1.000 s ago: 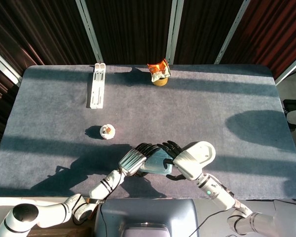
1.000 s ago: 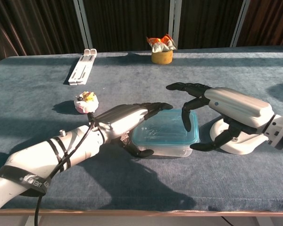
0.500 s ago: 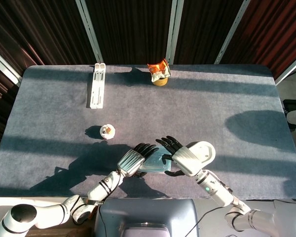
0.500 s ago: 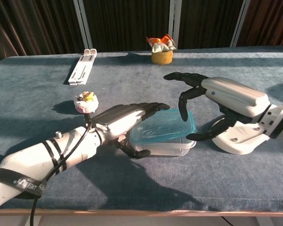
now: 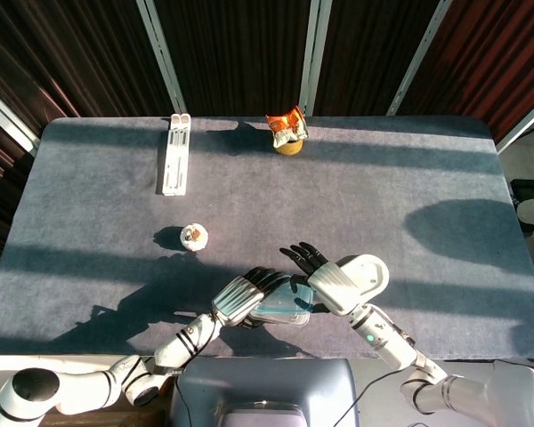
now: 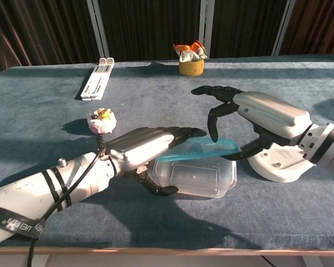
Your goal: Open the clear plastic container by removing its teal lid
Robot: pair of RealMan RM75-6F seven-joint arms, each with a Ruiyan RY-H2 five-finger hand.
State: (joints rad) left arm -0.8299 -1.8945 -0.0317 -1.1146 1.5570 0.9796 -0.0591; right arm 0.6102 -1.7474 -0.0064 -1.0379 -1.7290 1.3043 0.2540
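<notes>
The clear plastic container stands on the grey cloth near the table's front edge. My left hand grips its left end, fingers reaching over the top and thumb against the front wall. The teal lid is off the rim and tilted, its right side higher. My right hand pinches that side between a finger on top and the thumb underneath. In the head view, the left hand and right hand flank the container and leave most of it in view.
A small cupcake-like item sits left of the hands. A white hinged strip lies at the back left. A yellow bowl with orange packets stands at the back centre. The table's front edge runs just below the container.
The right hand has lifted the lid's right side off the container, so the lid went from seated to tilted above the rim. The left hand has stayed on the container's left end.
</notes>
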